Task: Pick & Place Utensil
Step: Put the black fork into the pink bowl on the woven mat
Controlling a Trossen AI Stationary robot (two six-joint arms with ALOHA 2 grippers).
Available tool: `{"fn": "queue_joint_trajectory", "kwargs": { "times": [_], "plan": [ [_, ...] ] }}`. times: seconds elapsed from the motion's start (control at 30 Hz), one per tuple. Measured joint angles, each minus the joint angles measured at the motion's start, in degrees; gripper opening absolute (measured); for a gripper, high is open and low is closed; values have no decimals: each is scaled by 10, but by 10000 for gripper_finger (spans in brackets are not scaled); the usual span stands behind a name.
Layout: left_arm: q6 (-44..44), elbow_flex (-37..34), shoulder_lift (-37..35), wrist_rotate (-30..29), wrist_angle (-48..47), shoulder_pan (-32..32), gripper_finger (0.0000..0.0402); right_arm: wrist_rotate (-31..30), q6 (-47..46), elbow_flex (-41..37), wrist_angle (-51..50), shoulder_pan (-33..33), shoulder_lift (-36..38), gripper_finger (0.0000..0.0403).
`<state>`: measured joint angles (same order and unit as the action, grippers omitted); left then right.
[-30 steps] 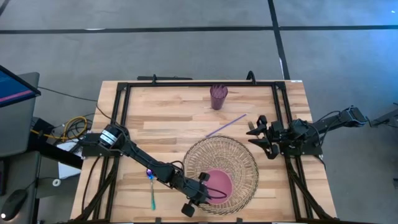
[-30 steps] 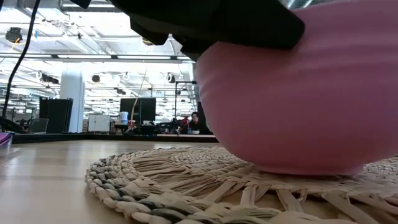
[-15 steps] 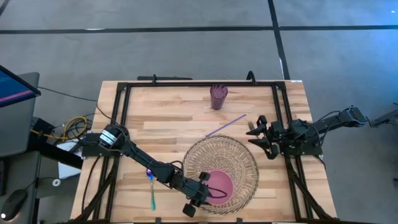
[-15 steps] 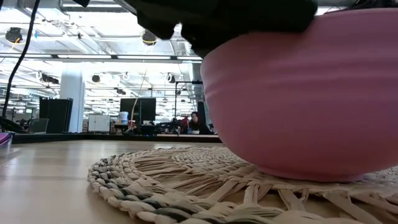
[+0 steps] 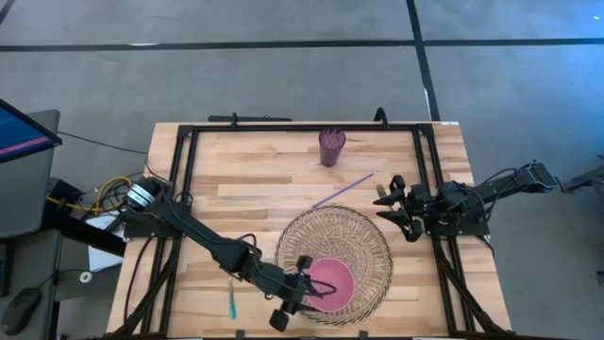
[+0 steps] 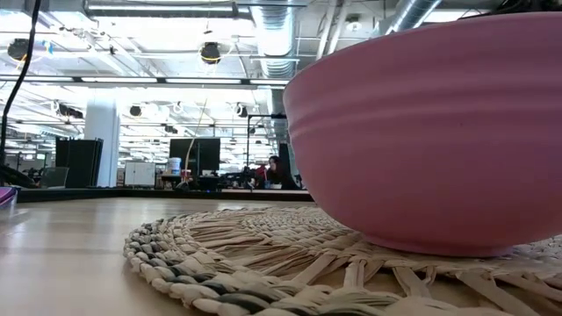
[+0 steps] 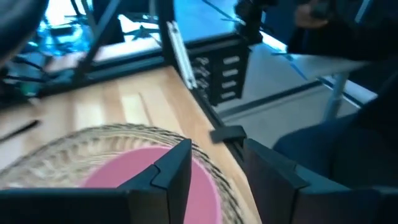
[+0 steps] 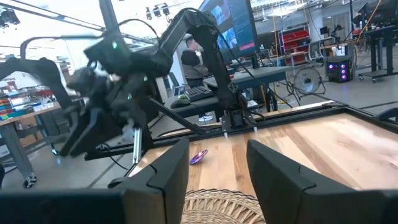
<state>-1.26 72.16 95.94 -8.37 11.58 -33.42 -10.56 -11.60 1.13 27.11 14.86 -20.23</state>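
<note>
A pink bowl (image 5: 327,281) sits upright on a round woven mat (image 5: 340,231), toward the mat's near side; it fills the low view (image 6: 421,132). My left gripper (image 5: 302,293) is open just off the bowl's near-left rim and looks over the bowl (image 7: 124,177). A teal-handled utensil (image 5: 229,304) lies flat on the table left of the mat, its upper end under my left arm. A thin purple stick (image 5: 342,191) lies on the table beyond the mat. My right gripper (image 5: 387,206) is open and empty at the mat's right.
A purple cup (image 5: 331,146) stands near the table's far edge. A black frame (image 5: 189,151) runs around the table top. The right wrist view shows a purple spoon head (image 8: 199,157) on the wood beyond the mat (image 8: 211,200). Bare wood lies left of the mat.
My left gripper has risen straight up from the bowl's rim and has left the low view. The bowl has shifted slightly on the mat and now stands level and alone.
</note>
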Motion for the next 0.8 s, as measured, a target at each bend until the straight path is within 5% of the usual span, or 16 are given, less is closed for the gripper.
{"fn": "queue_joint_trajectory", "kwargs": {
  "times": [0.33, 0.8],
  "plan": [
    [0, -4, -61, -127, -127, 0, 133, 0, 0, 0, -1, 0, 0, 154],
    [47, -150, -123, -234, -129, 4, 131, 0, 0, 0, -1, 0, 0, 154]
  ]
}}
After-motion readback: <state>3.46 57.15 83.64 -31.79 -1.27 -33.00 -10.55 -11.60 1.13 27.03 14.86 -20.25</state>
